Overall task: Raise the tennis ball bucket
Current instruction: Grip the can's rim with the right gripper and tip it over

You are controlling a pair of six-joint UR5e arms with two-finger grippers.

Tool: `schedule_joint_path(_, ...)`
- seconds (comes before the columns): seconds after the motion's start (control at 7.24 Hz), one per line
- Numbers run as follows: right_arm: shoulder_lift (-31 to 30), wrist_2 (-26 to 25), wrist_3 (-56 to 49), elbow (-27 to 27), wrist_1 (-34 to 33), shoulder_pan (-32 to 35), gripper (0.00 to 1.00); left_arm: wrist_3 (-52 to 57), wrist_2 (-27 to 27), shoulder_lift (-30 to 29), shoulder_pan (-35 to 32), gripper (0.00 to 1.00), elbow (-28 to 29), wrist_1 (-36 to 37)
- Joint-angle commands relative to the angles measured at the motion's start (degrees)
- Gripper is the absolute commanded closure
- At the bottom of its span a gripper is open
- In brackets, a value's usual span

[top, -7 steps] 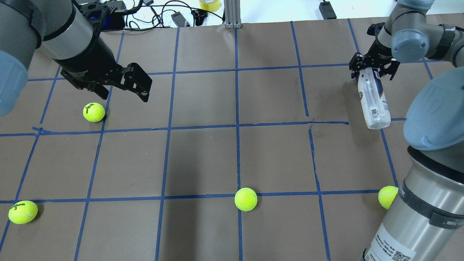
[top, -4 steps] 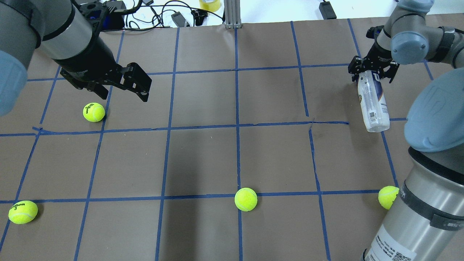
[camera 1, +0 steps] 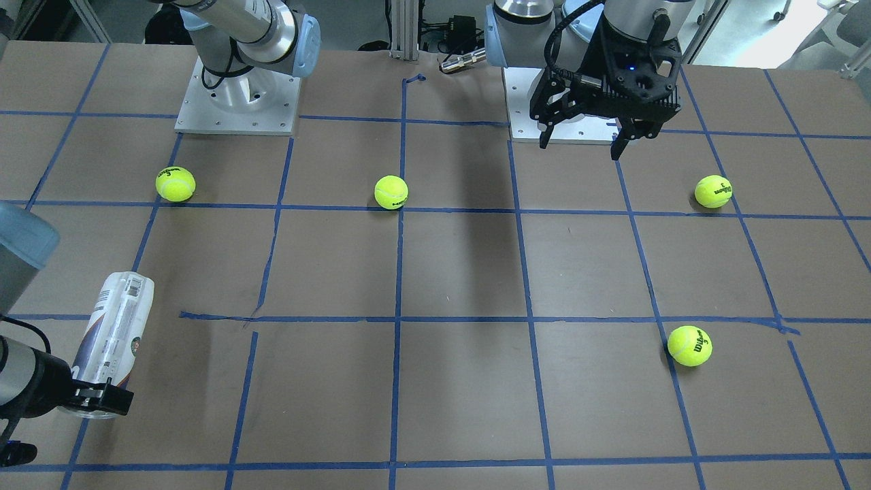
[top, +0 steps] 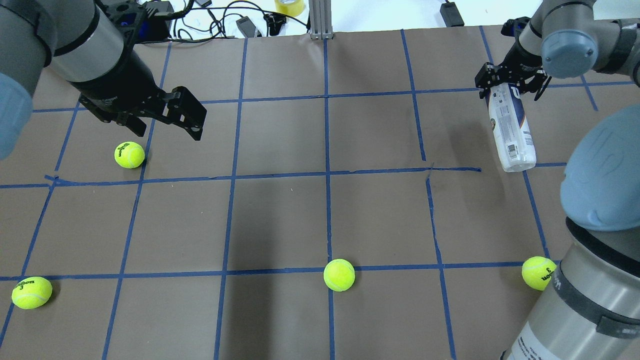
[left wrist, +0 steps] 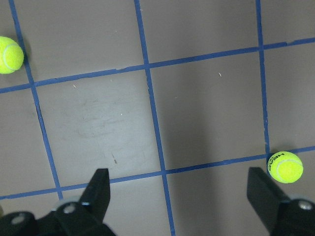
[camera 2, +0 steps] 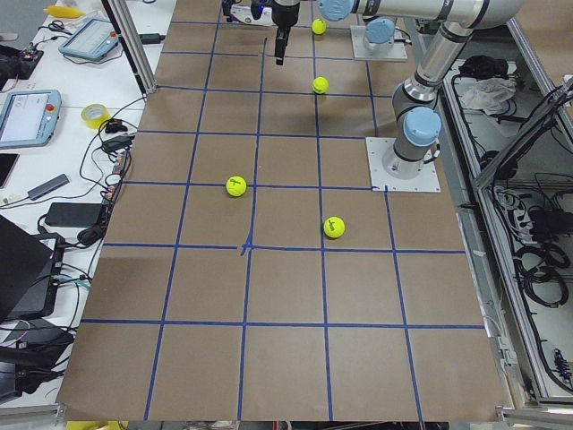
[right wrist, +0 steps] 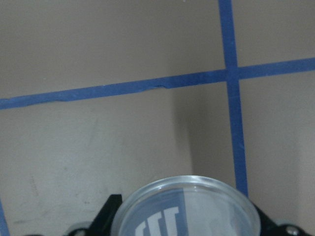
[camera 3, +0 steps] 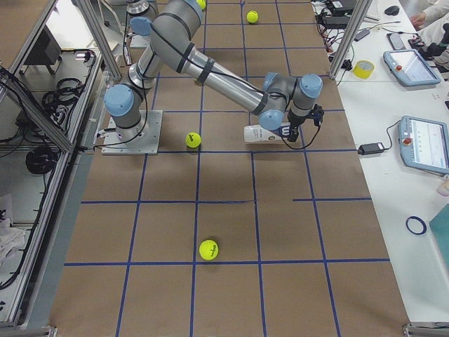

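Observation:
The tennis ball bucket (top: 510,127) is a clear tube with a white and navy label, empty as far as I can see. My right gripper (top: 510,82) is shut on its far end at the table's far right. The tube hangs tilted from the gripper toward the robot; I cannot tell if its free end touches the table. It also shows in the front view (camera 1: 116,327), the right side view (camera 3: 258,133) and the right wrist view (right wrist: 187,209). My left gripper (top: 162,122) is open and empty above the far left of the table, fingers (left wrist: 98,187) wide apart.
Several tennis balls lie on the brown table: one under the left gripper (top: 129,154), one at the near left (top: 31,292), one near the middle (top: 339,274), one by the right arm's base (top: 537,272). Cables and a tape roll (top: 290,6) lie beyond the far edge.
My right gripper has moved up with the tube in it, and the tube's free end has followed. The left arm has barely shifted.

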Motion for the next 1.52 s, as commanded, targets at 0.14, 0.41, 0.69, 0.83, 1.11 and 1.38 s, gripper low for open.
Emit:
schedule_joint_path(0.14, -6.54, 3.63, -5.10, 3.66, 0.53, 6.11, 0.37, 0.04, -0.02, -0.04, 0.08, 0.00, -0.09, 0.12)
schedule_joint_path(0.41, -9.20, 3.23, -6.22, 7.35, -0.43, 12.61, 0.44, 0.04, -0.02, -0.04, 0.08, 0.00, -0.09, 0.12)
schedule_joint_path(0.69, -9.21, 3.05, -10.43, 7.72, -2.79, 19.55, 0.44, 0.04, -0.02, -0.04, 0.08, 0.00, -0.09, 0.12)
schedule_joint_path(0.83, -9.30, 2.26, -12.54, 7.81, -4.20, 22.54, 0.44, 0.04, -0.11, -0.04, 0.08, 0.00, -0.09, 0.21)
schedule_joint_path(1.11, -10.35, -1.00, -20.18, 8.07, -4.30, 26.95, 0.43, 0.04, -0.11, -0.04, 0.08, 0.00, -0.01, 0.29)
schedule_joint_path(1.38, -10.00, -1.78, -25.46, 8.07, -5.70, 33.35, 0.45, 0.04, -0.11, -0.04, 0.08, 0.00, -0.09, 0.21)
